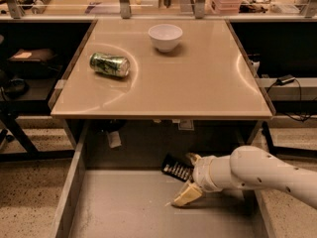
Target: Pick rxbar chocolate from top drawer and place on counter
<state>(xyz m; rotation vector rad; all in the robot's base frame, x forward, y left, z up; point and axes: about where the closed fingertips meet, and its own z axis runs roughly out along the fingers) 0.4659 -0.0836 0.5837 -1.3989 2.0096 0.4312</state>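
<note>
The rxbar chocolate (175, 168), a flat black bar with white print, lies on the floor of the open top drawer (124, 207), near its back right. My gripper (188, 178) reaches in from the right on a white arm (262, 175). Its jaws are open: one tan finger (184, 196) points down-left in front of the bar and the other tip (192, 157) shows just behind the bar's right end. The bar's right end lies between them. The beige counter (198, 83) stands above the drawer.
A crushed green can (109, 64) lies on the counter's left side and a white bowl (165, 36) stands at its back middle. The drawer's grey left wall (69, 192) runs along the left. A white tag (114, 139) hangs under the counter.
</note>
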